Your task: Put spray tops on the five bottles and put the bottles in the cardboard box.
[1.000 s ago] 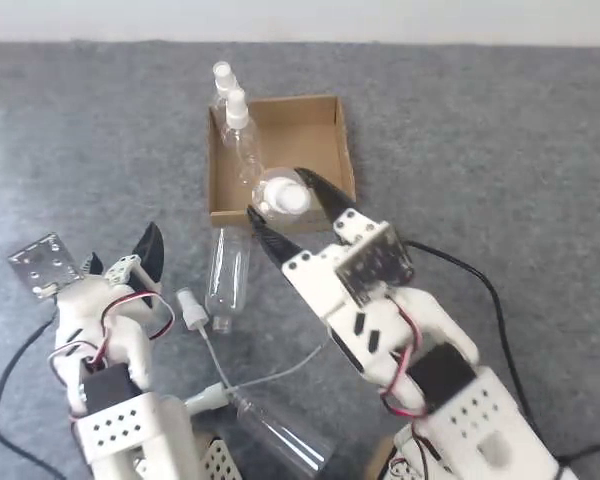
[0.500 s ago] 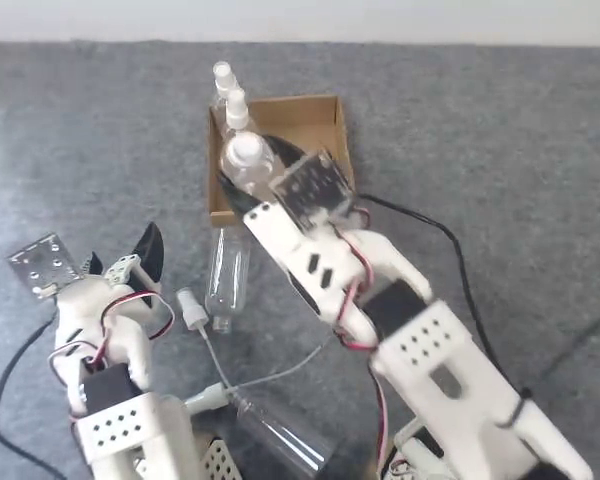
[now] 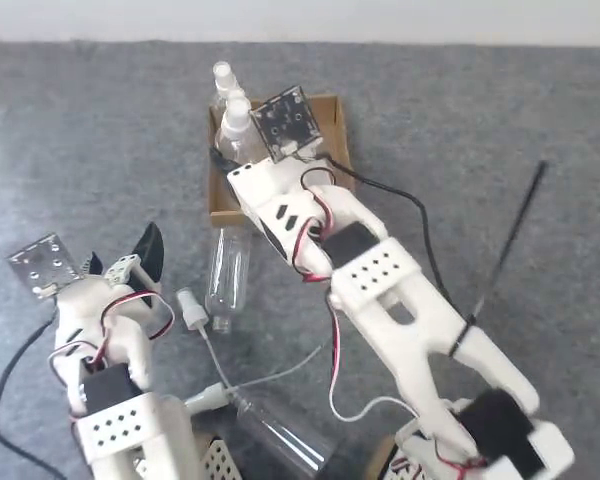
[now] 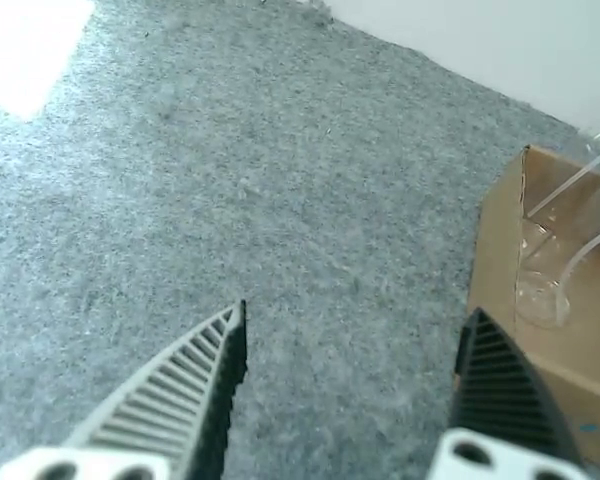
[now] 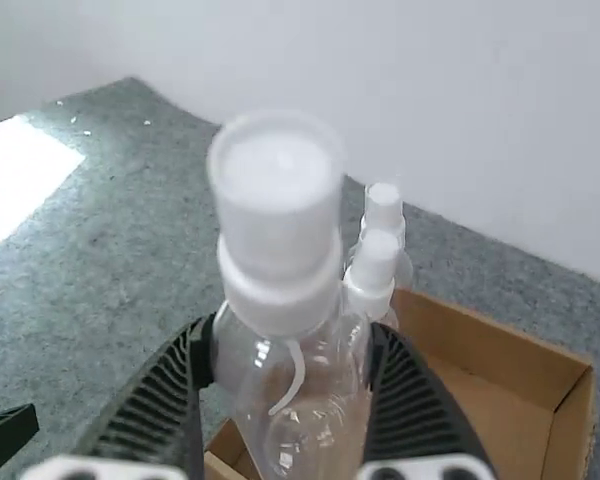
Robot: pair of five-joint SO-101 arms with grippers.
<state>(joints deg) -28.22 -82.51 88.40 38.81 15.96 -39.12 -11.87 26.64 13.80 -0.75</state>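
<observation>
My right gripper (image 5: 290,365) is shut on a clear bottle (image 5: 285,400) with a white spray top (image 5: 278,190), held upright over the cardboard box (image 5: 500,350). Two more capped bottles (image 5: 378,250) stand just behind it. From above, the right arm reaches over the box (image 3: 332,135) and its gripper (image 3: 238,162) sits at the box's left side beside the capped bottles (image 3: 224,75). My left gripper (image 4: 350,370) is open over bare carpet, with the box (image 4: 500,250) off to one side. An uncapped bottle (image 3: 227,268) lies in front of the box, a loose spray top (image 3: 191,308) beside it.
Another uncapped bottle (image 3: 282,436) lies near the arm bases, with a second spray top (image 3: 210,397) and its thin tube next to it. The left arm (image 3: 105,330) stands at the near left. Grey carpet covers the whole surface.
The right arm has swung forward with the capped bottle, from in front of the box to over its left side. The left arm has kept still.
</observation>
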